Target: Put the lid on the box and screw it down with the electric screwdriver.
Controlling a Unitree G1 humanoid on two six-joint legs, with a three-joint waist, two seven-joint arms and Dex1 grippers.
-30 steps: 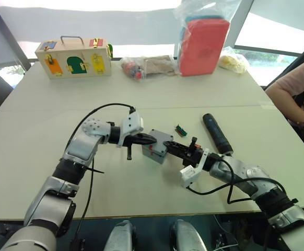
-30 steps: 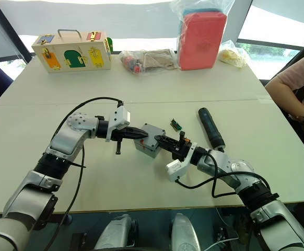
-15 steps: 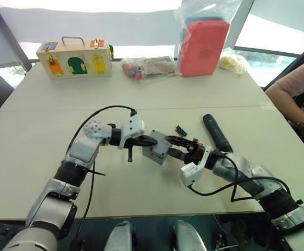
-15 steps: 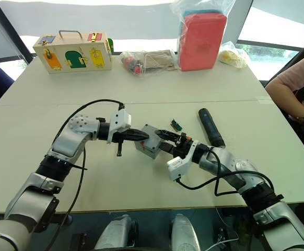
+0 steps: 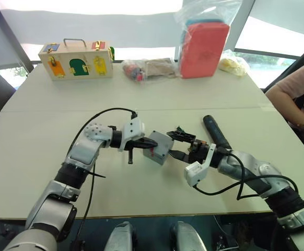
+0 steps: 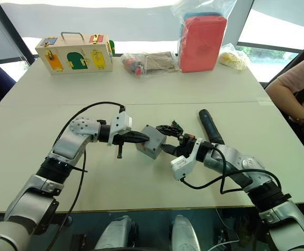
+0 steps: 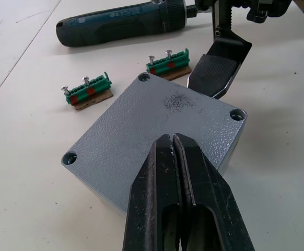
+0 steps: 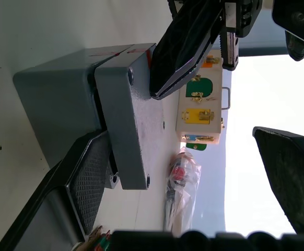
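The grey lid [image 7: 157, 125] lies on top of the grey box [image 8: 58, 104] at the middle of the table, seemingly a little skewed on it. My left gripper [image 7: 172, 140] is shut, and its tip presses down on the lid's top. From the right, my right gripper [image 5: 171, 144] stands open around the box's near corner; one finger [image 8: 84, 183] lies against the box's side and the other [image 8: 293, 178] is well clear. The dark blue electric screwdriver [image 5: 216, 132] lies on the table just right of the box, held by neither gripper.
Two green connector blocks [image 7: 88, 91] [image 7: 167, 61] lie between the box and the screwdriver. A wooden latch box [image 5: 79, 59], clear bags [image 5: 149, 67] and a red pouch in plastic [image 5: 204, 44] line the far edge. A person's arm [image 5: 298, 89] is at the right.
My right gripper has opened wide beside the box. My left gripper stays shut, pressing on the lid. The box seems to have turned slightly.
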